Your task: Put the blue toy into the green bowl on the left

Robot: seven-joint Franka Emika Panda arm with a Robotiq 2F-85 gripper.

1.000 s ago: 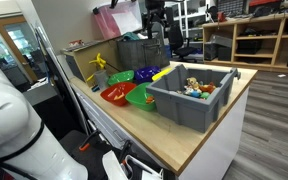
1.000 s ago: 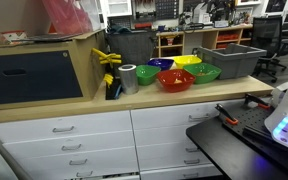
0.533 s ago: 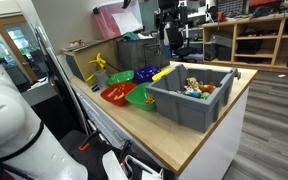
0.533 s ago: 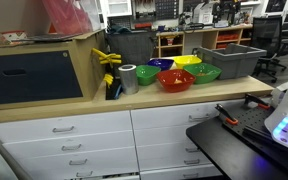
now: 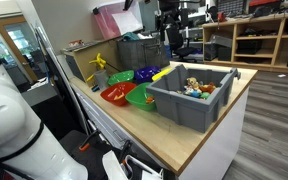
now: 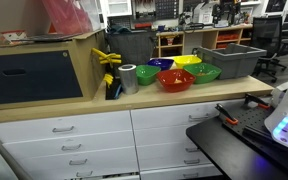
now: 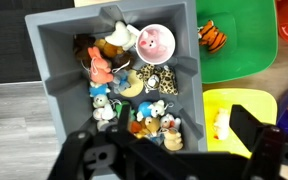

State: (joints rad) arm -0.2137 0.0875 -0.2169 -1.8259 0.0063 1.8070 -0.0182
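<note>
Counter: the long wood-topped counter (image 5: 174,140) carries everything along one stretch, so source and target both sit under the arm's reach.
Bin: the grey rectangular plastic bin (image 7: 54,60) fills the middle of the wrist view because I have the camera looking straight down into it to search the heap of small toys.
Gripper: the gripper (image 7: 162,135) comes in at the bottom edge of the wrist view, its dark fingers spread wide and empty. I hold it high and released, ready to drop over one toy.
Target bowl: the shallow round lime-green plastic bowl (image 5: 136,98) sits just lower left of the bin in an exterior view, right beside the red plastic bowl (image 5: 112,95). A green bowl at the wrist view's upper right, holding a striped orange toy, is probably the same one; I cannot be sure.
Blue toy: the small blue toy (image 7: 102,100) lies in the bin, I judge among the pale bluish figures at the heap's left middle. They are packed close, so I will need a narrow, careful pick.
</note>
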